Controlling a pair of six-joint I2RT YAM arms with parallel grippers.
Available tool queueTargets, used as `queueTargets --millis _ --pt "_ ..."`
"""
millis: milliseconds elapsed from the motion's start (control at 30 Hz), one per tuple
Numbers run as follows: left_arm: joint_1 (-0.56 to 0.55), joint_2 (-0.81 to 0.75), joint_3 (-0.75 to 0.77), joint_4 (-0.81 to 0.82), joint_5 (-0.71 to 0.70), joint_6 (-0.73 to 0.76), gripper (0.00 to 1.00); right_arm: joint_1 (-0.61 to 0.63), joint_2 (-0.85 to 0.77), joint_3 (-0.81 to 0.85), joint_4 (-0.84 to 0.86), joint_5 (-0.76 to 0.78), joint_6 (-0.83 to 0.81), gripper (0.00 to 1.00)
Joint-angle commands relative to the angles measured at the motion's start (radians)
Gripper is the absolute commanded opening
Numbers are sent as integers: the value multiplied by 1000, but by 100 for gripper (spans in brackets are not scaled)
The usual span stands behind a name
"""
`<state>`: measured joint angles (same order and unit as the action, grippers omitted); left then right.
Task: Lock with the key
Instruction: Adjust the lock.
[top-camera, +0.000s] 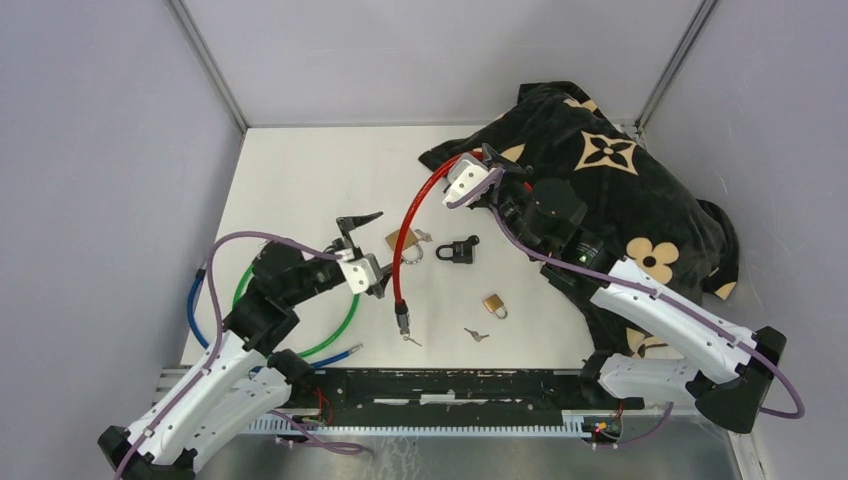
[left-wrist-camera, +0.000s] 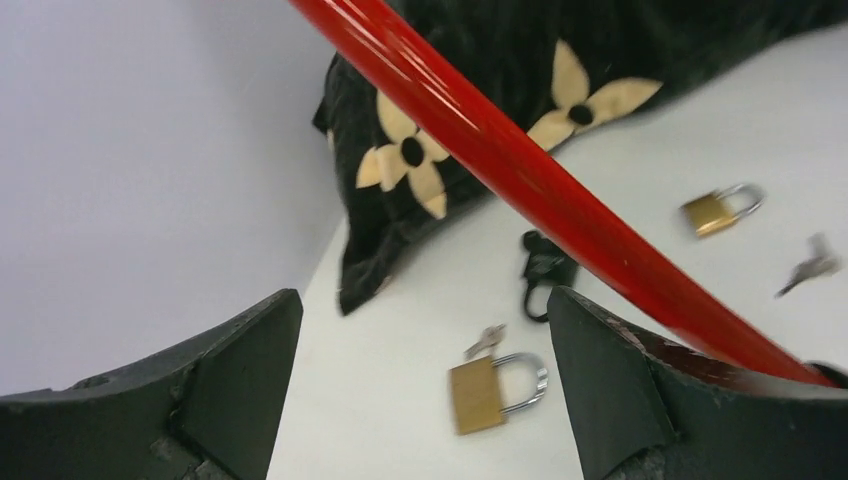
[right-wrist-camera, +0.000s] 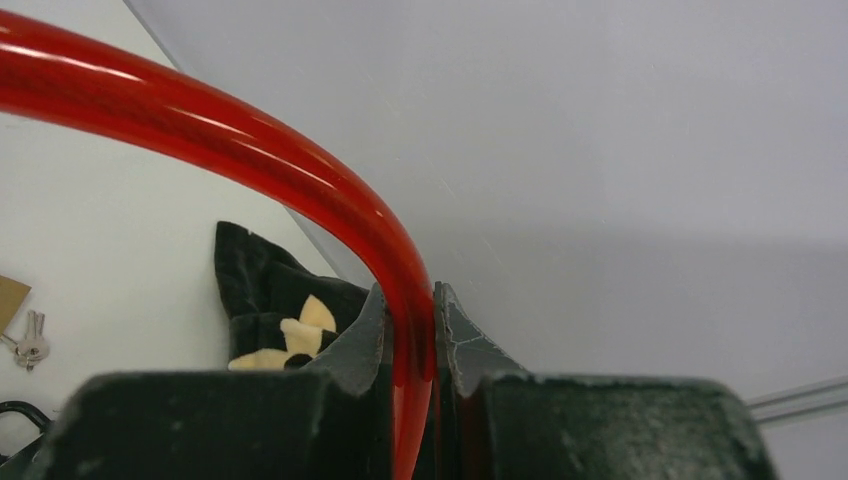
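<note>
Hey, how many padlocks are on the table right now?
3. One brass padlock beside the red cable, the black padlock just right of it, a second brass padlock nearer the arms. The cloth may hide more.

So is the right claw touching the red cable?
Touching. The right wrist view shows the right claw shut on the red cable, with both fingers pressed against its sides and no gap.

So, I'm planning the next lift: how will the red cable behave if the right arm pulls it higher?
Probably springy rather than limp: the red cable holds a smooth arc from the right gripper out above the table. Its glossy sheath may slip in that narrow pinch. The dark lock end, hanging above the table, would likely rise and swing.
</note>
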<state>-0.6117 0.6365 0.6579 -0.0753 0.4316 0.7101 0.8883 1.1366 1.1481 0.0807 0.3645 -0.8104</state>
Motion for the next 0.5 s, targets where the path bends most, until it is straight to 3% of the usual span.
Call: queueTargets --millis 0,100,300,467 --pt "0 -12 50 -19 59 -401 96 7 -12 57 28 56 -4 0" --pt "6 15 34 -21 74 -566 91 8 -17 51 24 54 -1 0" --pt "27 -2 -19 -35 90 -568 86 9 -10 64 -13 91 -41 0" --pt "102 -68 -119 -38 22 -652 96 9 -16 58 -20 83 -55 0"
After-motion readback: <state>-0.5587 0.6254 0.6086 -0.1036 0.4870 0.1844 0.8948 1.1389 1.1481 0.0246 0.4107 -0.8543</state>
